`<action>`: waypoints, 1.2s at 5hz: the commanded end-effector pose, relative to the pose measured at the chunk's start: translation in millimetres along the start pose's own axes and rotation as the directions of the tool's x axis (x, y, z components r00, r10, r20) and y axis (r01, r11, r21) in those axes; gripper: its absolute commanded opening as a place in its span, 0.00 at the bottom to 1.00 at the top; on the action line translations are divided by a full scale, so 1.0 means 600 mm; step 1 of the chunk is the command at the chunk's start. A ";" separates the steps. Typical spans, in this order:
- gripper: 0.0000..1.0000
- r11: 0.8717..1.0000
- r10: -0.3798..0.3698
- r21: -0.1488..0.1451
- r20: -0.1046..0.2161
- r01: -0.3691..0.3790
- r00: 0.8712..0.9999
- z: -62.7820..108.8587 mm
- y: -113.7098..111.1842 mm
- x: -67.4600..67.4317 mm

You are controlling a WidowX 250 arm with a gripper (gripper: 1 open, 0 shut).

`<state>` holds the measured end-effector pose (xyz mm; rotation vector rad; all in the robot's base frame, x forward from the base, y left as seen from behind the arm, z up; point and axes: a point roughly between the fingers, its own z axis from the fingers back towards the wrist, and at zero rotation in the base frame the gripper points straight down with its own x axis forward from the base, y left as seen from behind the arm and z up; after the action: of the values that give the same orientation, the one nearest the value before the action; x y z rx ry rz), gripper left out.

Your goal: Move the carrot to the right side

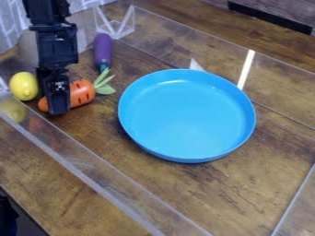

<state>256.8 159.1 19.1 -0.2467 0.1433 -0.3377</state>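
The small orange carrot [79, 92] lies on the wooden table at the left, its green top [101, 83] pointing toward the blue plate. My gripper [55, 95] has come straight down over the carrot's narrow end. One black finger [55, 92] stands in front of the carrot and hides its middle, and orange shows on both sides of that finger. How tightly the jaws sit on the carrot does not show.
A large blue plate [234, 138] fills the centre-right of the table. A yellow lemon [24, 86] sits just left of the gripper. A purple eggplant [103, 50] lies behind the carrot. A raised clear rail [87, 166] runs along the table's front.
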 end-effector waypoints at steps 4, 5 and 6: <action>0.00 1.000 -0.009 -0.030 0.032 0.009 0.999 -0.008 -0.009 0.004; 1.00 0.999 -0.011 -0.036 0.038 0.012 0.999 -0.007 -0.013 0.005; 1.00 0.999 -0.012 -0.042 0.041 0.014 0.999 -0.008 -0.017 0.006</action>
<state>256.6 149.8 18.7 -0.2889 0.1041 -0.3286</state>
